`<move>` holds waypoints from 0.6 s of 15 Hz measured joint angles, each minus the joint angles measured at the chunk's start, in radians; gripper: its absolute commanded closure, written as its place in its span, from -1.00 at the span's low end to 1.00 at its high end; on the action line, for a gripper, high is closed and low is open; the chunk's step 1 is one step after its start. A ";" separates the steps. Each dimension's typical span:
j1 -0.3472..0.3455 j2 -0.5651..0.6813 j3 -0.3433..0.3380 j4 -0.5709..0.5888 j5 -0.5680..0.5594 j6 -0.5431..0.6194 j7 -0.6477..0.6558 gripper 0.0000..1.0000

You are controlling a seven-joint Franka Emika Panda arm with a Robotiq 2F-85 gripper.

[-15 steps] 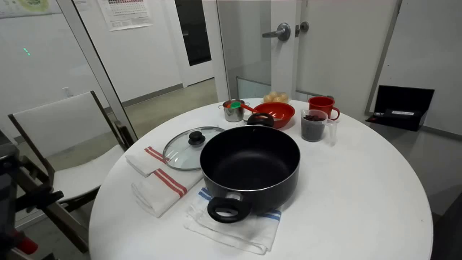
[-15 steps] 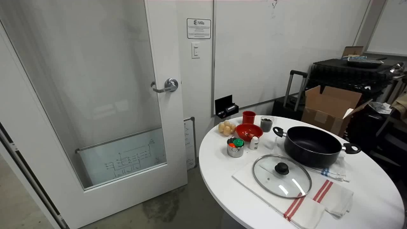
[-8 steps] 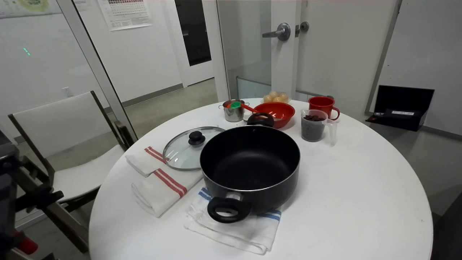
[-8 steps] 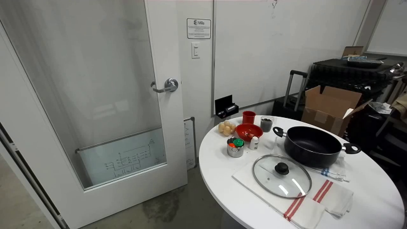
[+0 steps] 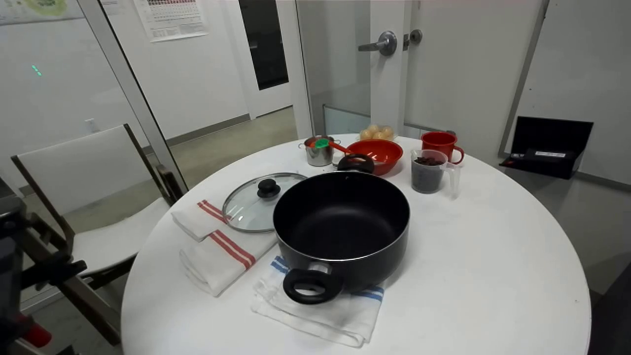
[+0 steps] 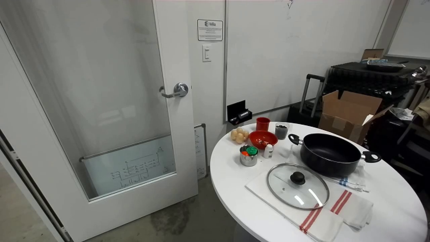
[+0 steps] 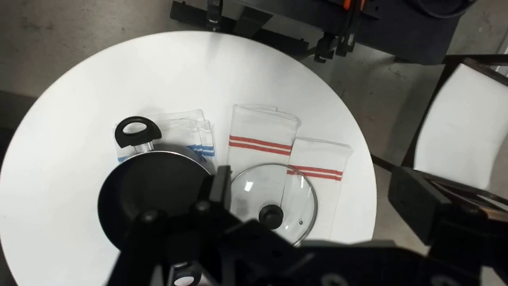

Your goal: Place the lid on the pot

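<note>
The lid is round clear glass with a metal rim and a black knob. It lies knob up on red-striped towels beside the pot in both exterior views (image 5: 246, 207) (image 6: 282, 190) and the wrist view (image 7: 262, 184). The pot is large and black with two loop handles. It stands uncovered on a blue-striped towel in both exterior views (image 5: 345, 217) (image 6: 329, 156) and the wrist view (image 7: 154, 182). My gripper (image 7: 319, 192) is open and empty, looking down on the table from above. The lid's knob shows between its fingers. The gripper is out of view in both exterior views.
On the white round table (image 5: 493, 276), a steel cup (image 5: 320, 155), a red bowl (image 5: 389, 153), a red mug (image 5: 438, 143), a measuring cup (image 5: 426, 177) and eggs (image 5: 377, 133) stand beyond the pot. A chair (image 7: 460, 127) is beside the table.
</note>
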 measured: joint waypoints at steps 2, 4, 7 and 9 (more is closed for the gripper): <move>0.022 0.071 0.021 0.015 0.000 0.042 -0.008 -1.00; 0.038 0.158 0.050 0.044 0.000 0.080 -0.014 -1.00; 0.053 0.308 0.098 0.111 -0.011 0.141 -0.016 -1.00; 0.056 0.417 0.130 0.169 -0.029 0.176 -0.016 -1.00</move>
